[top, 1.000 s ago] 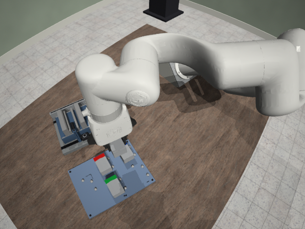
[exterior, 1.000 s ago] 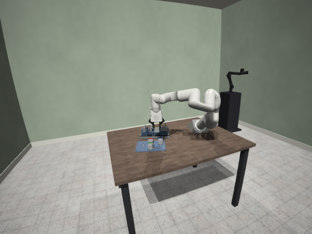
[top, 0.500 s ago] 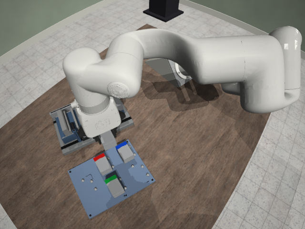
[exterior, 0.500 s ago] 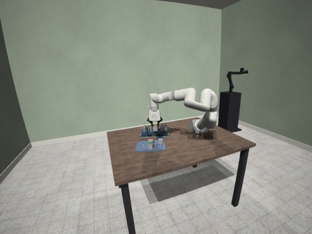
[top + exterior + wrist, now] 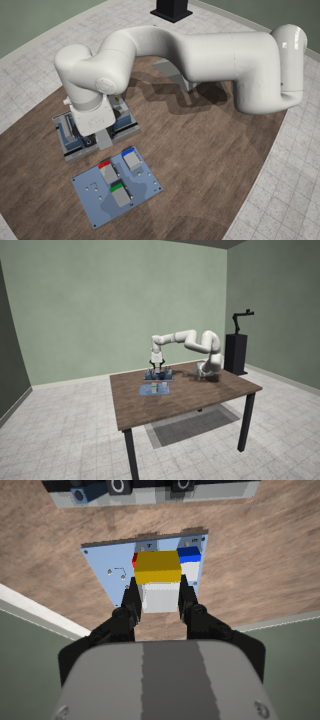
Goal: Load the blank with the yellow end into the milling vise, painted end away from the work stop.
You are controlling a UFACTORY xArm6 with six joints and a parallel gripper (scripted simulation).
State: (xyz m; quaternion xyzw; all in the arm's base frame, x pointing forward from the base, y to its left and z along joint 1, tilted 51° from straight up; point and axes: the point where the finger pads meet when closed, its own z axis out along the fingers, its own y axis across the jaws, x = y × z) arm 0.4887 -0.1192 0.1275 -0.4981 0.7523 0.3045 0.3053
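1. My gripper (image 5: 159, 585) is clamped on the yellow-ended blank (image 5: 159, 580), one black finger (image 5: 131, 600) pressed on each long grey side, the yellow end pointing away from my wrist.
2. In the top view the grey end of that blank (image 5: 103, 139) sticks out from under my wrist housing (image 5: 91, 118), over the near edge of the vise's raised plate (image 5: 77, 154), toward the infeed plate.
3. The blank hangs in the air; from the exterior view my gripper (image 5: 156, 367) sits just above the milling vise (image 5: 158, 374), and I cannot tell whether the blank touches anything there.
4. Directly under me lies the vise (image 5: 64, 129), blue body with grey jaw blocks; my wrist hides most of the gap between them.
5. A black round fitting (image 5: 89, 142) shows just beside the blank's grey end, at the vise's edge facing the infeed plate.
6. Further out, past the vise's plate, the blue infeed plate (image 5: 85, 201) lies flat on the wooden table (image 5: 193, 144).
7. Three blanks rest on it: the red-ended blank (image 5: 108, 171) nearest me, the blue-ended blank (image 5: 131, 158) beside it to one side, and the green-ended blank (image 5: 119, 195) farthest out.
8. All three lie apart from one another, inside the plate's edges, painted ends toward the vise.
9. One set of locating pins (image 5: 96, 189) at the plate's other side has no blank against it.
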